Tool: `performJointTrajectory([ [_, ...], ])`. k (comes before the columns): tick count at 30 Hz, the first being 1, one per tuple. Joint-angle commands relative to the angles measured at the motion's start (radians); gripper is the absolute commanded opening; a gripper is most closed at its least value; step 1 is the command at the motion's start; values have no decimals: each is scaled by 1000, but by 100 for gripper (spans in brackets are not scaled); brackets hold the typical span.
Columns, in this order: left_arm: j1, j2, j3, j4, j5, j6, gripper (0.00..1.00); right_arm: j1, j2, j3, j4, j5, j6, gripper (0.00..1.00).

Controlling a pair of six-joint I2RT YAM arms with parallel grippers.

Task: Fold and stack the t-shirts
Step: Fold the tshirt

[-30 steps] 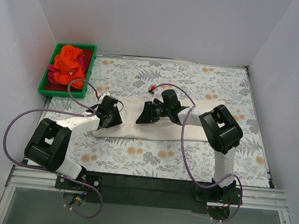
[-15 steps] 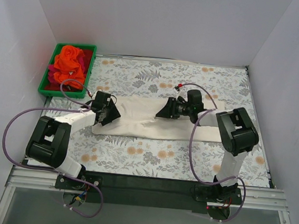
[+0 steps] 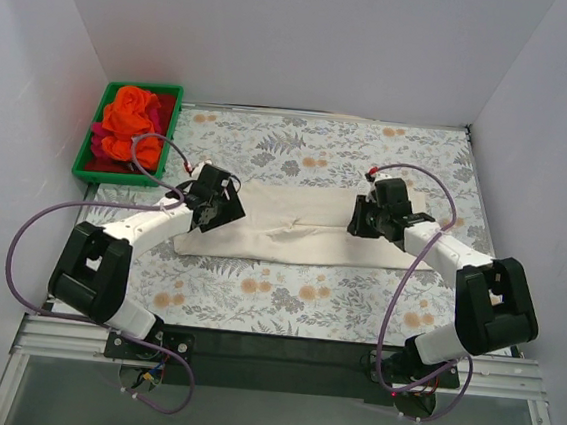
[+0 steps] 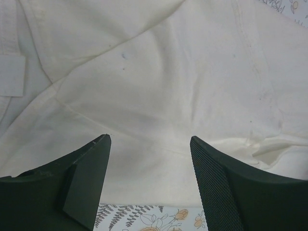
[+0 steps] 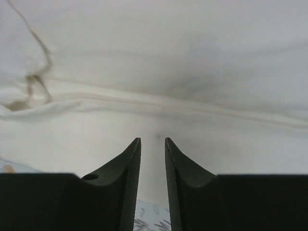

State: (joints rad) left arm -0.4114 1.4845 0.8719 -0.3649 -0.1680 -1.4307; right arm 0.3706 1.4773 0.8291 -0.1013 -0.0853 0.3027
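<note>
The cream t-shirt [image 3: 291,235] lies as a long folded strip across the floral tablecloth [image 3: 285,298]. My left gripper [image 3: 225,210] hovers over the strip's left end, open, with only cloth [image 4: 159,82] under its jaws [image 4: 149,138]. Over the strip's right end sits my right gripper [image 3: 361,220]. Its fingers stand a narrow gap apart, nothing between them [image 5: 152,139], above a seam in the cream cloth [image 5: 159,103]. An orange t-shirt [image 3: 132,118] lies bunched on a red-magenta one [image 3: 100,135] in the bin.
A green bin [image 3: 82,158] stands at the back left corner of the table. White walls close in the left, back and right sides. Purple cables loop from both arms over the tablecloth.
My right arm swung from the shirt's middle out to its right end and its jaws narrowed. The left gripper opened wider and shifted slightly right. The shirt now lies flatter.
</note>
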Motion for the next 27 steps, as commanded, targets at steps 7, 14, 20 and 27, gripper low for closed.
performJointTrajectory([
  [7,-18,152,67,1,-36,-30,63,2,23,-48,-244,210,-68,31],
  [14,-7,437,304,-5,-82,53,63,112,51,-103,-351,99,-51,37],
  [20,29,706,640,0,-53,338,66,313,102,-87,-431,-120,-39,40],
  [27,51,869,967,37,-65,630,72,445,178,85,-474,-145,-97,40],
])
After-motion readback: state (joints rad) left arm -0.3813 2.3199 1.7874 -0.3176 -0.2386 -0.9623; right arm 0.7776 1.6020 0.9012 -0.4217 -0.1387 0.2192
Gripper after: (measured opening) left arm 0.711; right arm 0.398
